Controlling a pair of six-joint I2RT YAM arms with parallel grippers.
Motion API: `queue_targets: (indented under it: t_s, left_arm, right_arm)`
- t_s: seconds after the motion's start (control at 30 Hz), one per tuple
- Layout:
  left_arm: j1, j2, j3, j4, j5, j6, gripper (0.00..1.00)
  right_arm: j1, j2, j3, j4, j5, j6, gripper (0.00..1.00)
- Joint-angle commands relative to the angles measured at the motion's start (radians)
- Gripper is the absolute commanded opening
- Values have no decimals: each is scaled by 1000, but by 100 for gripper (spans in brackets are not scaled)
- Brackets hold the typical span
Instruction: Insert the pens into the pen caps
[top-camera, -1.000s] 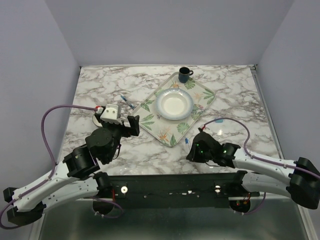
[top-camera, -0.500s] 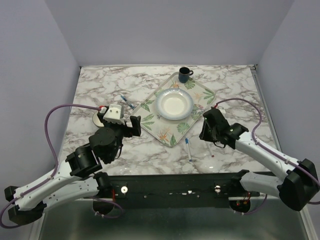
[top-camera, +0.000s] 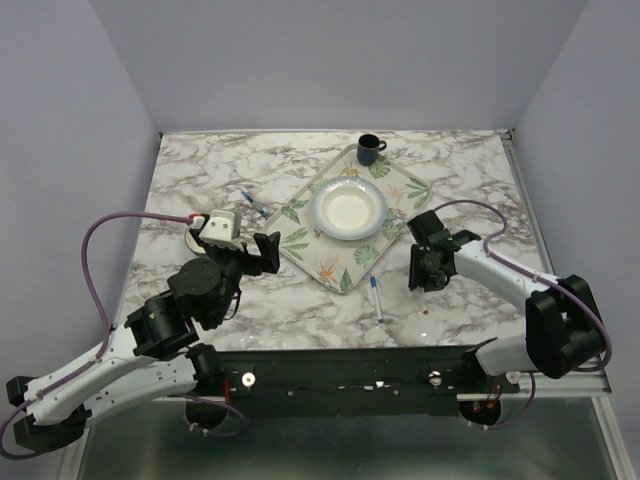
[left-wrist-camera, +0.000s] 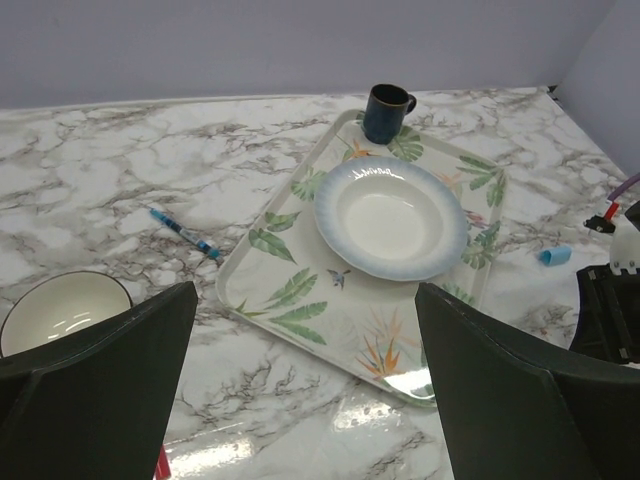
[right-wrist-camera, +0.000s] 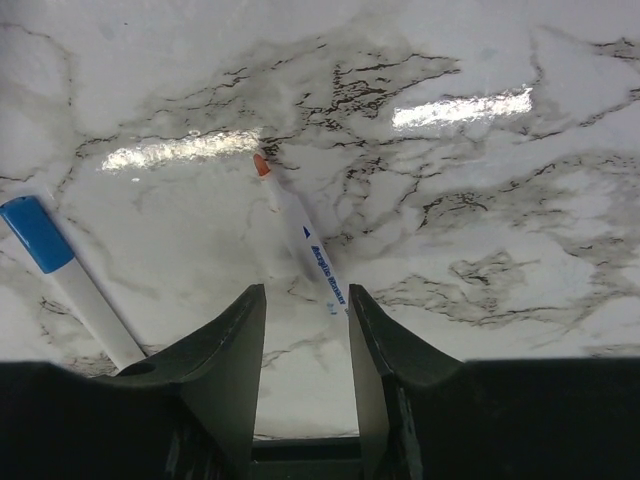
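From above the red-tipped marker (right-wrist-camera: 298, 232) is barely a speck. Up close, its tail lies between the half-parted fingers of the right hand (right-wrist-camera: 306, 296), which grips nothing. A finger cuts off the blue-ended marker (right-wrist-camera: 58, 268). A second ago this hand crouched over that one, narrower. The left hand (left-wrist-camera: 305, 298) gapes empty near the tray (left-wrist-camera: 310, 320); a dark blue pen (left-wrist-camera: 183, 230) and a light-blue cap (left-wrist-camera: 553, 256) flank it on the bench (left-wrist-camera: 120, 170).

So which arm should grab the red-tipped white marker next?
Right: the right hand hovers directly over the slim red-tipped white marker, jaws apart. The left hand is far off by the leaf-patterned tray.
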Motion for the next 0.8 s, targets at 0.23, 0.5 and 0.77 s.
queue_targets:
  t_s: [0.23, 0.5, 0.77]
  left_arm:
    - [0, -24, -11, 23, 15, -13, 99]
    - [0, -11, -17, 25, 48, 3, 97]
    - [0, 55, 4, -9, 134, -29, 97]
  right_arm:
    - [-15, 52, -35, 51, -78, -30, 42]
    - [-15, 95, -43, 93, -106, -22, 24]
    - [-15, 74, -69, 160, -127, 9, 1]
